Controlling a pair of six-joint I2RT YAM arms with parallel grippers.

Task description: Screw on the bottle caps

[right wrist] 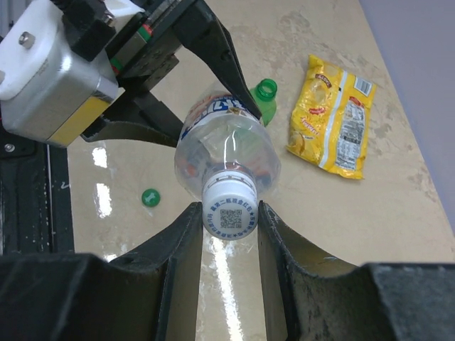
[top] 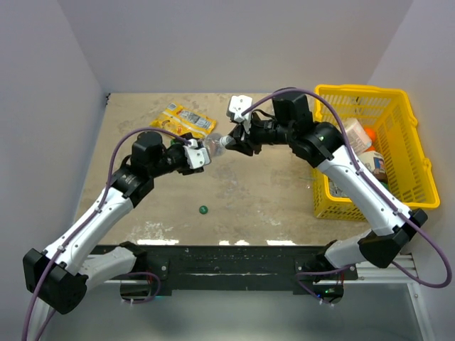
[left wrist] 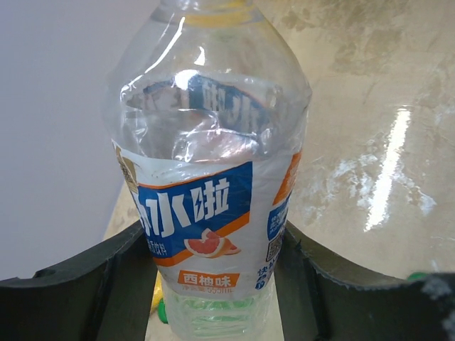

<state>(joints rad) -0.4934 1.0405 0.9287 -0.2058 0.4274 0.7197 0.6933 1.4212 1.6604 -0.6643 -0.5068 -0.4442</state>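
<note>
A clear bottle (top: 213, 147) with a blue and orange label (left wrist: 195, 206) hangs above the table between the two arms. My left gripper (top: 199, 158) is shut on its lower body (left wrist: 213, 284). A white cap (right wrist: 229, 209) with a printed code sits on the bottle's neck, and my right gripper (right wrist: 229, 224) is shut on it, a finger on each side. A dark green cap (top: 204, 209) lies loose on the table, also in the right wrist view (right wrist: 150, 197). A green bottle (right wrist: 264, 94) with an open neck shows behind the left gripper.
A yellow snack packet (top: 186, 121) lies at the back of the table (top: 270, 199). A yellow basket (top: 409, 153) with bulkier containers stands at the right, close to the right arm's forearm.
</note>
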